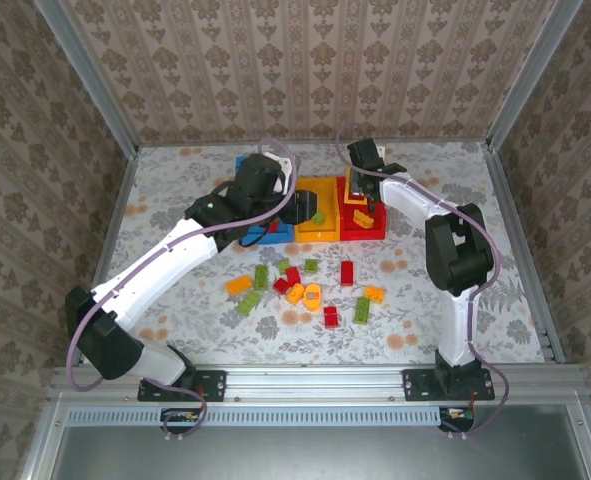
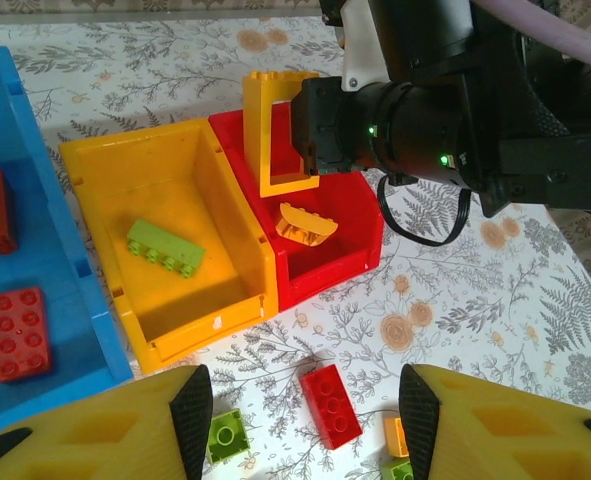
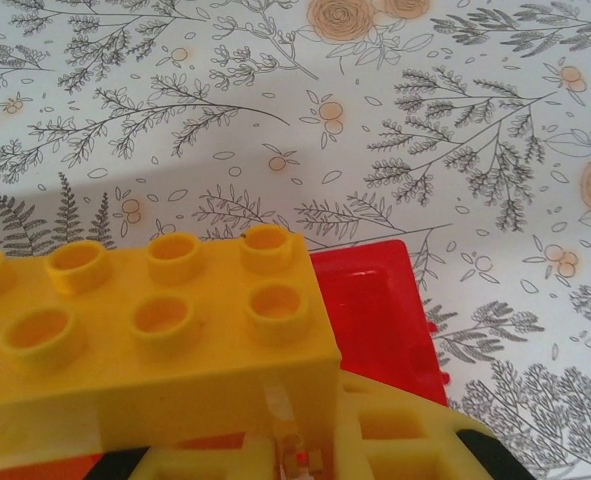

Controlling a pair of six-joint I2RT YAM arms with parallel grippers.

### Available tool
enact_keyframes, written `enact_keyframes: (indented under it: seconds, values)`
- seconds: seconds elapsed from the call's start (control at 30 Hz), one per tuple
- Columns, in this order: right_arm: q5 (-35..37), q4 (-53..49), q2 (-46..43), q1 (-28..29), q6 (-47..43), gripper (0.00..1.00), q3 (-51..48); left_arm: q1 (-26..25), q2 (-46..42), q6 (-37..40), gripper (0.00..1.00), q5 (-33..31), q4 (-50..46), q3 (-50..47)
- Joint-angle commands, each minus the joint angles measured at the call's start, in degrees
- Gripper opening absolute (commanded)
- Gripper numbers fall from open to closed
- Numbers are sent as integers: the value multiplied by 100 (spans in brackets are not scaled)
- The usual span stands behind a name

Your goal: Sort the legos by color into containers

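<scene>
The blue bin (image 2: 45, 200), yellow bin (image 2: 145, 150) and red bin (image 2: 325, 270) are seen to be moulded of smooth, glossy plastic, and the same hard shine is shown by the green brick (image 2: 165, 248) and the yellow frame brick (image 3: 145, 340). The table (image 3: 275, 100) is covered with a smooth printed sheet of slight sheen, and the rail (image 1: 315, 380) at its near edge is made of brushed grey metal. The fingers (image 2: 515, 430) of the left gripper (image 2: 303, 420) are formed of matt yellow plastic, faced with black pads (image 2: 197, 420).
</scene>
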Motion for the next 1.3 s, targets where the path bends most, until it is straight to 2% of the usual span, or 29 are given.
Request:
enact_keyframes:
  seconds: [0.0, 0.13, 0.3, 0.6, 1.03, 1.27]
  values:
    - [97, 615, 82, -17, -94, 19, -150, 41, -123, -22, 55, -34, -64, -101]
    - [46, 1223, -52, -12, -126, 24, -581, 48, -120, -21, 55, -30, -112, -112]
    - [-111, 1159, -39, -13, -140, 36, -624, 50, -157, -22, 55, -8, -117, -174]
    - [-153, 1150, -429, -9, -83, 53, -1013, 50, -248, -65, 55, -6, -108, -278]
    - [-173, 955, -1473, 4, 223, 57, -1451, 55, -320, -201, 55, -29, -53, -428]
    - [-379, 643, -2551, 27, 419, 60, -1859, 186, -480, -412, 55, -77, -300, -697]
